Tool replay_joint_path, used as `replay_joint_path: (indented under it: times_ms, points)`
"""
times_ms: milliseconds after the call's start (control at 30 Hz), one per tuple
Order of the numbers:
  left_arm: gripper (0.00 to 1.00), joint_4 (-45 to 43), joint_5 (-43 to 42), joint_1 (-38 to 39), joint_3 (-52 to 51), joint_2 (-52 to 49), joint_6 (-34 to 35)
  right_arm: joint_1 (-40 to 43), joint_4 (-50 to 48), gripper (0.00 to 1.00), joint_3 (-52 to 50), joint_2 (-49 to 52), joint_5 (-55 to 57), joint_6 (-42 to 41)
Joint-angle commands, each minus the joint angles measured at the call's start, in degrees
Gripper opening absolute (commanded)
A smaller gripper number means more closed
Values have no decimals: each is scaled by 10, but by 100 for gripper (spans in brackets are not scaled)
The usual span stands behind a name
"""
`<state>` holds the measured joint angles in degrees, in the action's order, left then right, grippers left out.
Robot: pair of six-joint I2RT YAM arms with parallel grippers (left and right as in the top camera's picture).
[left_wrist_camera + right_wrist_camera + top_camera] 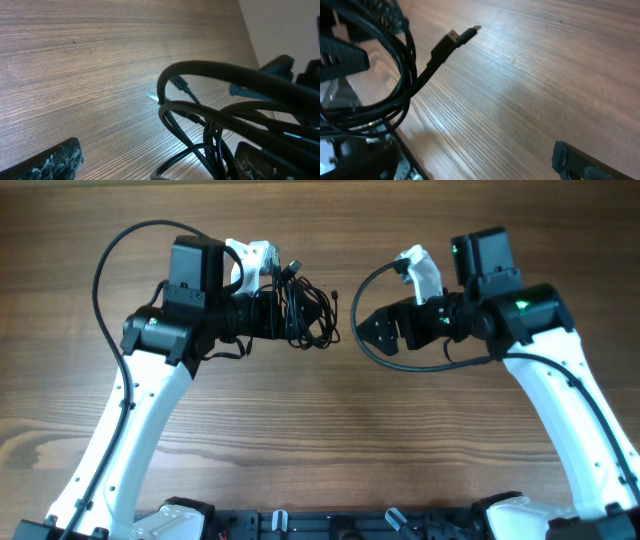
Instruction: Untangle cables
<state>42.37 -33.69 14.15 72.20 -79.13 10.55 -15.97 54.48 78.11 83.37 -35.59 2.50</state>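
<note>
The cables are a knotted bundle of thin black wires at the tip of my left gripper, left of the table's middle. In the left wrist view the jaws stand wide apart, and the cable loops run down beside the right finger. A small plug sticks out behind the loops. My right gripper faces the bundle from the right, a short gap away, open and empty. Its wrist view shows a cable loop at the left, and one plug end points out over the wood.
A thick black arm cable curves round the right gripper, and another arcs over the left arm. A dark rack runs along the table's near edge. Bare wooden table lies between the arms.
</note>
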Motion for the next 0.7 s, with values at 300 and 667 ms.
replay_joint_path:
  times_ms: [300, 667]
  points:
    - [98, -6, 123, -1, 1, 4, 82, -52, -131, 99, 2, 72, -73, 1]
    - [100, 229, 532, -1, 1, 4, 351, -72, -139, 99, 2, 72, -33, -42]
